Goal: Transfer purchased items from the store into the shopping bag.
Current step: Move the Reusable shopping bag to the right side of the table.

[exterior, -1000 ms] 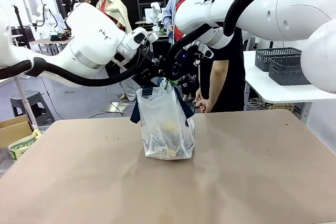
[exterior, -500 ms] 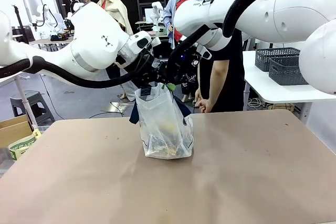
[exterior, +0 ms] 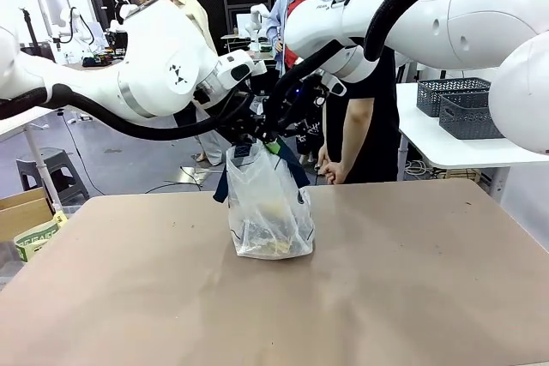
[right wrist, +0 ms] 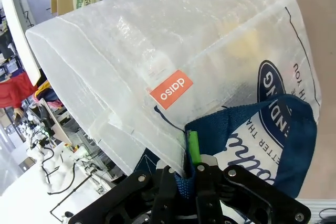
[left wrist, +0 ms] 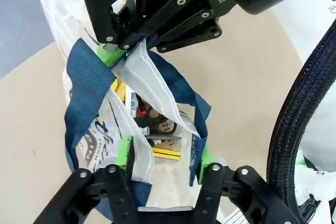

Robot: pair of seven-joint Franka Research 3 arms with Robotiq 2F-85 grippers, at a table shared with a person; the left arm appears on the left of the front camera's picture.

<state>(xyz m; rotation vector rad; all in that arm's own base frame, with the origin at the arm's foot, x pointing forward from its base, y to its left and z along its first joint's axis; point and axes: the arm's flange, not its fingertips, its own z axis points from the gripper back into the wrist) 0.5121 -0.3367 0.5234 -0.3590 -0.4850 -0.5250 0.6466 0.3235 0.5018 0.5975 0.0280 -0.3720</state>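
Note:
The shopping bag [exterior: 268, 212], clear plastic with navy handles, stands mid-table with its top drawn up between both grippers. My right gripper [exterior: 279, 130] is shut on the bag's rim and navy strap [right wrist: 220, 124]; its green pad [right wrist: 193, 148] presses the fold. In the left wrist view my left gripper [left wrist: 164, 156] straddles the near rim and handle [left wrist: 86, 85]. Its pads [left wrist: 125, 153] stand apart with plastic and strap between them. Purchased items [left wrist: 157, 129] lie at the bottom of the bag, among them yellow and brown pieces. The right gripper [left wrist: 118, 51] pinches the far rim.
A person [exterior: 369, 117] in black stands at the table's far edge behind the bag. Two dark grey lattice baskets [exterior: 455, 105] sit on a white side table at the right; I cannot tell whether either is the store. A cardboard box [exterior: 21, 212] is at the left.
My left gripper's jaws have narrowed around the bag's rim and moved slightly down. The bag's top is pulled up and drawn narrower. The right gripper keeps its hold.

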